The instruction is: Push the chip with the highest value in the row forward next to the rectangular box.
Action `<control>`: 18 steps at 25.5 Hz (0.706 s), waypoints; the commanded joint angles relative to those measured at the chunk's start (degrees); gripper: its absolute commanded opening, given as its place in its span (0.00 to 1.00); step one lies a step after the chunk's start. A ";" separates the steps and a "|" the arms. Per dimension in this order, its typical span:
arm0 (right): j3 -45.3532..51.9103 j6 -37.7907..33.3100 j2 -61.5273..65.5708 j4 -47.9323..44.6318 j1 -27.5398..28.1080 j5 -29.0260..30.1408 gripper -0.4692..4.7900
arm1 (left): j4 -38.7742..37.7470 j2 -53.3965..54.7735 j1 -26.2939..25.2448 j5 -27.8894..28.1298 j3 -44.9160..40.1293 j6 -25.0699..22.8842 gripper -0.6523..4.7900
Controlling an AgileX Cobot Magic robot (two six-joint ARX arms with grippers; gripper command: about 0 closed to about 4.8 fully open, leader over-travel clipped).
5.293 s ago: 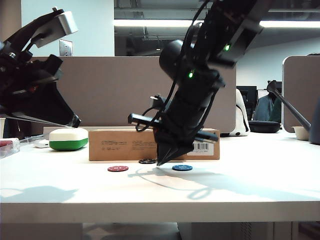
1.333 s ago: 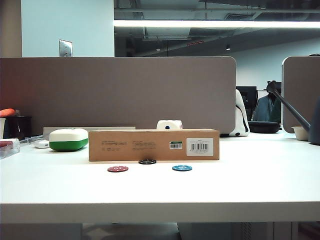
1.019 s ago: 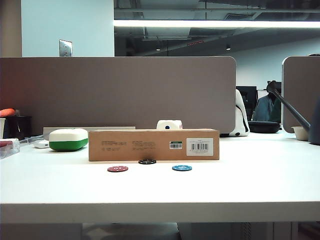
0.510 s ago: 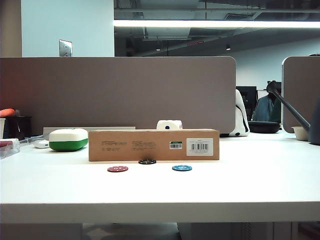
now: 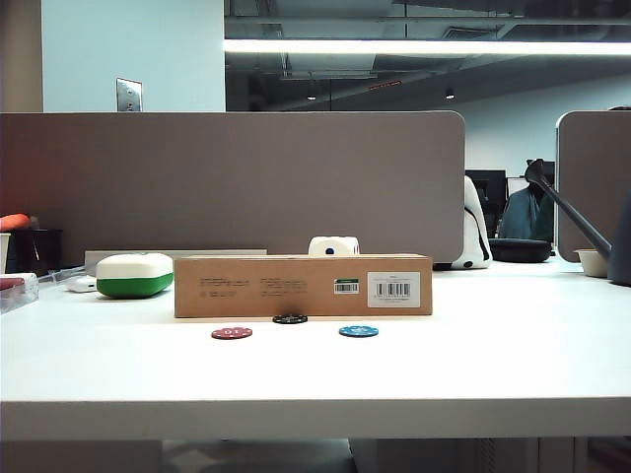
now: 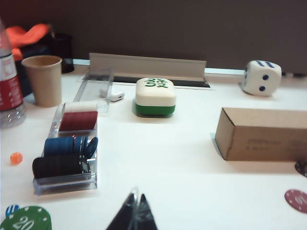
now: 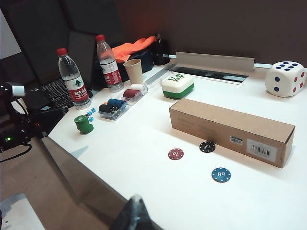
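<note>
Beside the rectangular box (image 7: 231,130) lies the chip (image 7: 207,146); left gripper (image 6: 133,216) and right gripper (image 7: 135,213) seem closed, raised well away.

both arms out of exterior view. left gripper (image 6: 134,214) and right gripper (image 7: 135,214) cut by frame edge, only tips visible. left wrist: black chip (image 6: 302,167) and box (image 6: 263,133) cropped; box print blurred.
</note>
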State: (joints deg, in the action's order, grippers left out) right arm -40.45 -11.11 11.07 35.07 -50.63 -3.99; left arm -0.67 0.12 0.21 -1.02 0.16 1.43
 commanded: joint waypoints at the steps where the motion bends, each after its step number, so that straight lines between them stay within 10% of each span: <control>1: -0.13 -0.22 0.04 -0.57 0.09 -0.17 0.08 | 0.68 0.02 -0.04 -0.70 0.26 -2.51 0.11; 18: -0.13 -0.22 0.04 -0.57 0.09 -0.17 0.08 | 1.68 0.02 -0.07 -0.48 0.26 -2.93 0.11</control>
State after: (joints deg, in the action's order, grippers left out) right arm -40.45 -11.11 11.07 35.07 -50.63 -3.99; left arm -0.30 0.12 0.21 -1.45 0.16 -1.34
